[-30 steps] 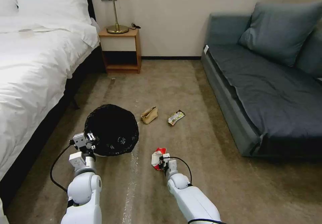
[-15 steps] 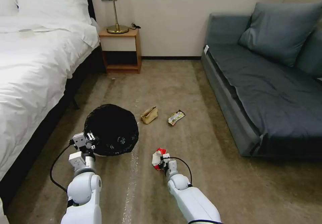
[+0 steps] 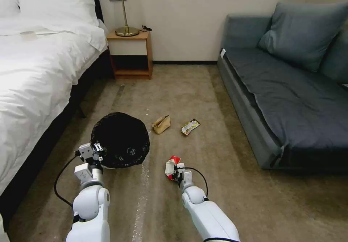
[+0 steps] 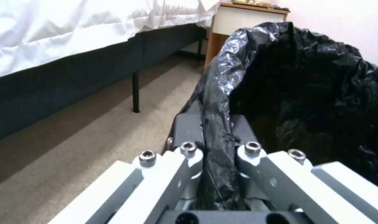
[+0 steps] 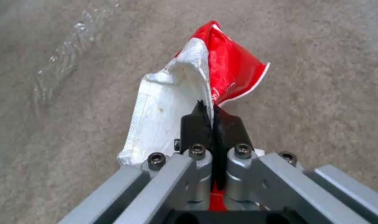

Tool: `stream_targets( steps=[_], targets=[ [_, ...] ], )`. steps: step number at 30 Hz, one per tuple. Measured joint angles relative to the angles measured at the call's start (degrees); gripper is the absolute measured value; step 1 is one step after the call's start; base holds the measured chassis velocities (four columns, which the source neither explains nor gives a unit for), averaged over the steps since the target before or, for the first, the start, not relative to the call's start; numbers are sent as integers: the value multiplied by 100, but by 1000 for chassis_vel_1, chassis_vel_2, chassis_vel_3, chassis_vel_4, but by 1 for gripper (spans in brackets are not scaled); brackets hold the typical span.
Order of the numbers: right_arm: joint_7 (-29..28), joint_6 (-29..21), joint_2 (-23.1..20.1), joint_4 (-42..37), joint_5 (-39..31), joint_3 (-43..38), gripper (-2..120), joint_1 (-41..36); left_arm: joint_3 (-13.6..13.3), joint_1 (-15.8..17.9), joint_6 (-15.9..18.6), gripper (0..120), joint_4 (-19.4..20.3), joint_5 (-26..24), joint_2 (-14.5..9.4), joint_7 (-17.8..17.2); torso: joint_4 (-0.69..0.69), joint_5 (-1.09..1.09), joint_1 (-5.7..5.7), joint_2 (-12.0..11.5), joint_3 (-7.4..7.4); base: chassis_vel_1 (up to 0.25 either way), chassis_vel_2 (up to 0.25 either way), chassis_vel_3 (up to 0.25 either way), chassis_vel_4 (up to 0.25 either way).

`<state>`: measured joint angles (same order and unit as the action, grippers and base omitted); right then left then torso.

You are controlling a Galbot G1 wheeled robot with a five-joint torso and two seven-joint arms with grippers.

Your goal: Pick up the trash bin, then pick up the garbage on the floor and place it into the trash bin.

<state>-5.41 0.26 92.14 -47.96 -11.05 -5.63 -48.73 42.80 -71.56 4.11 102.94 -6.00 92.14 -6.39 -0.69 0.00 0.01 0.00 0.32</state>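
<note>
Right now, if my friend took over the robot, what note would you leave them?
Left gripper: shut on the trash bin rim, pinching the black liner, beside the bed.
Right gripper: shut on the red snack packet.
Done: bin grasped, packet pinched.
Left: drop the packet in the bin, then collect the tan paper bag and yellow-and-black wrapper lying on the carpet.
</note>
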Motion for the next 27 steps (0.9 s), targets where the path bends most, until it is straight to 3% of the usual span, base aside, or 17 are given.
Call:
stream_targets(
  steps=[19,27],
  targets=[
    [-21,215,0,-94,128,-508,0,12,40,57,14,4,-93,-171,-80,-3,0,1,0,0,0,0,0,0,0],
    [-66,242,0,-560,76,-776,0,145,37,38,3,4,-142,-227,-81,-4,0,0,0,0,0,0,0,0,0]
  ],
)
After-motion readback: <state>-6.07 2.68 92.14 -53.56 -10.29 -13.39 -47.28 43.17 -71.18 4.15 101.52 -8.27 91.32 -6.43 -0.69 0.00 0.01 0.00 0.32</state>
